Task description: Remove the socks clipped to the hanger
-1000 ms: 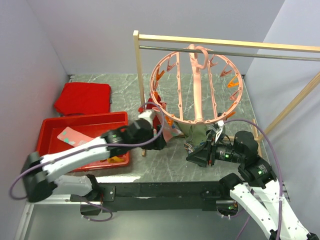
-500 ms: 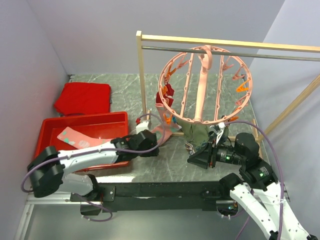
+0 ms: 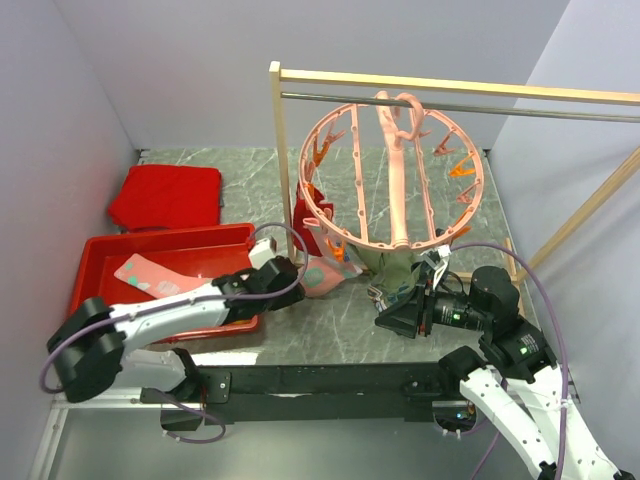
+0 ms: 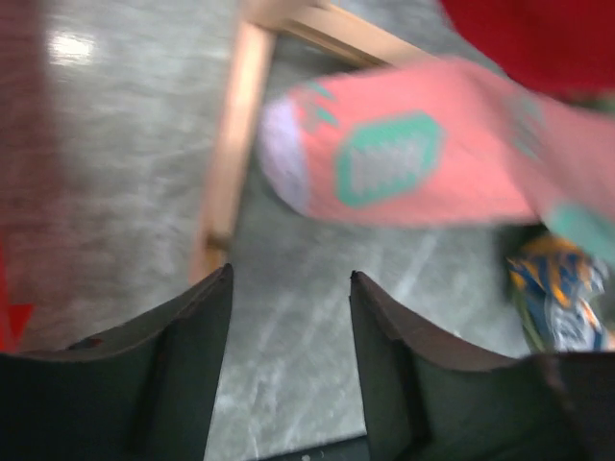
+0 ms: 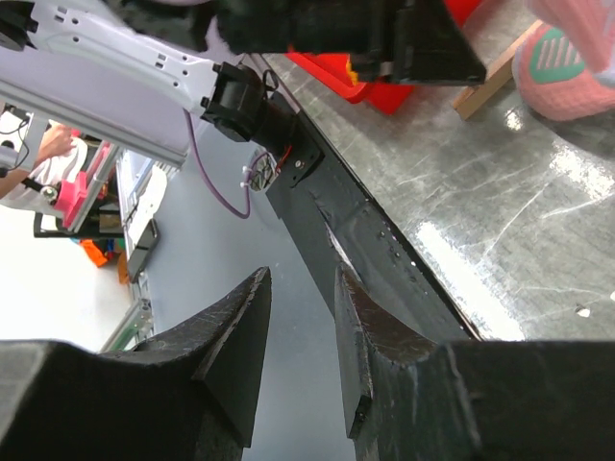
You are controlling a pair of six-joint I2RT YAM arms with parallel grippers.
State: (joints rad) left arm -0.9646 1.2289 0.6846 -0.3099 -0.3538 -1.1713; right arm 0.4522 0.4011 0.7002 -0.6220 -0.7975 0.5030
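The salmon-pink round hanger (image 3: 392, 180) hangs by its hook from the metal rail. A pink sock with teal marks (image 3: 322, 275) hangs at its lower left. A red sock (image 3: 305, 216) and a dark olive sock (image 3: 385, 262) hang beside it. My left gripper (image 3: 292, 280) is open and empty, just left of the pink sock. In the left wrist view the pink sock (image 4: 413, 154) is blurred ahead of the open gripper (image 4: 288, 279), not between the fingers. My right gripper (image 3: 385, 318) is open and empty below the hanger. In its wrist view it (image 5: 303, 279) points past the table's front edge.
A red tray (image 3: 100, 262) at the left holds a pink sock (image 3: 150, 275). A flat red slab (image 3: 165, 195) lies behind it. The wooden rack post (image 3: 285, 200) stands right beside the left gripper and shows in the left wrist view (image 4: 235, 134). A multicoloured sock (image 4: 553, 288) lies further right.
The left gripper drew back to the left from the pink sock and is now open. The hanger swung right, then back left. The right arm has not moved.
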